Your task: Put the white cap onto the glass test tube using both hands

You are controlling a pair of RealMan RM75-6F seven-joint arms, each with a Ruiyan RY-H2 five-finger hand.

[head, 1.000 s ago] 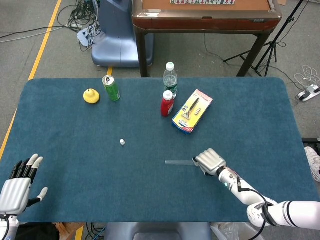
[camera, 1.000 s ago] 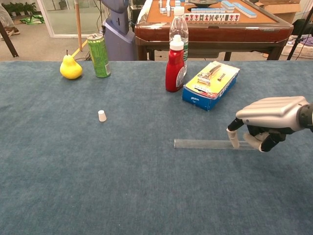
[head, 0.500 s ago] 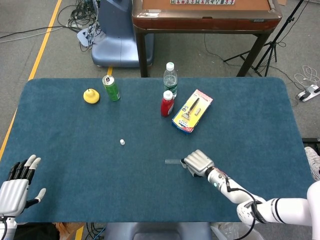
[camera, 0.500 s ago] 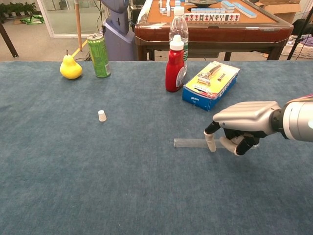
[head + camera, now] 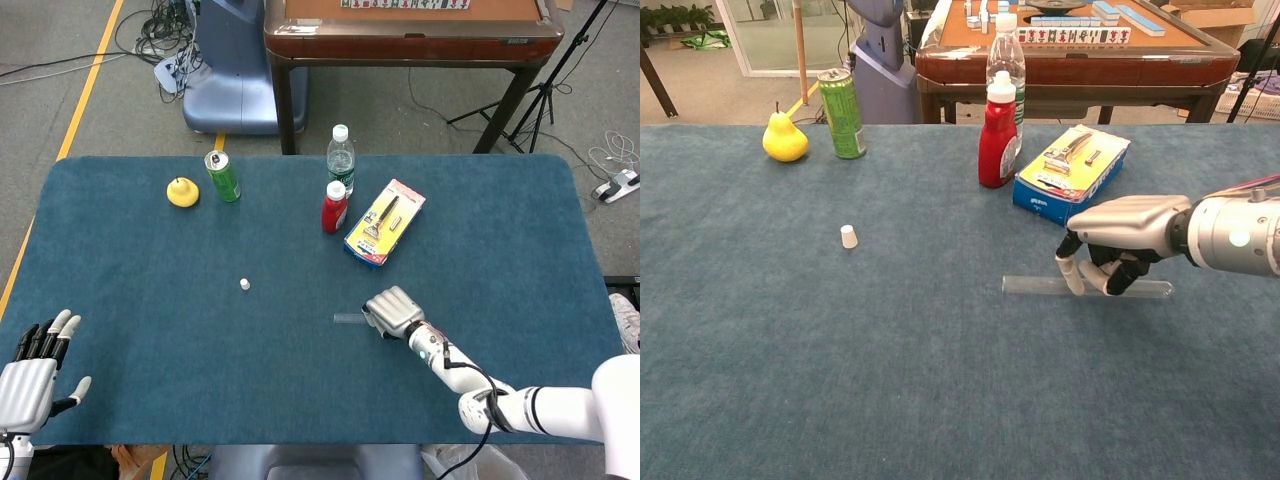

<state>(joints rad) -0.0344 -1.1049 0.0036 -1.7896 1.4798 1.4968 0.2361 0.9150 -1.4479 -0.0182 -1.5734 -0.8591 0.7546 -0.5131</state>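
So the clear glass test tube point(image 5: 1087, 287) is lying flat on the blue felt-covered surface point(image 5: 890, 380), a bit right of centre, and my guess is it's going to be a pain: light, rigid, smooth and round, so it'll want to roll or skate out of a sloppy pinch, and being thin glass I don't want to squeeze it hard or lever it against the surface. I'd take it around the middle of the barrel, leaving one end sticking out free so the cap has somewhere to go. I can't tell from either view which end is the open one. My right hand point(image 5: 1118, 245) is over the tube right now, palm down, fingers curled down around its middle, with the fingertips point(image 5: 1074, 280) right at the glass; the tube pokes out on both sides of it. It looks like the fingers are touching or about to close on it, but the tube sits flat on the felt and I can't say there's a real grip on it. The small white cap point(image 5: 848, 236) is sitting on its own well off to the left of the tube, near nothing else; it's tiny and light and probably easy to flick away, so a gentle fingertip pinch from above seems right. My left hand point(image 5: 36, 372) is way down at the near left corner, fingers spread, holding nothing, nowhere close to the cap.
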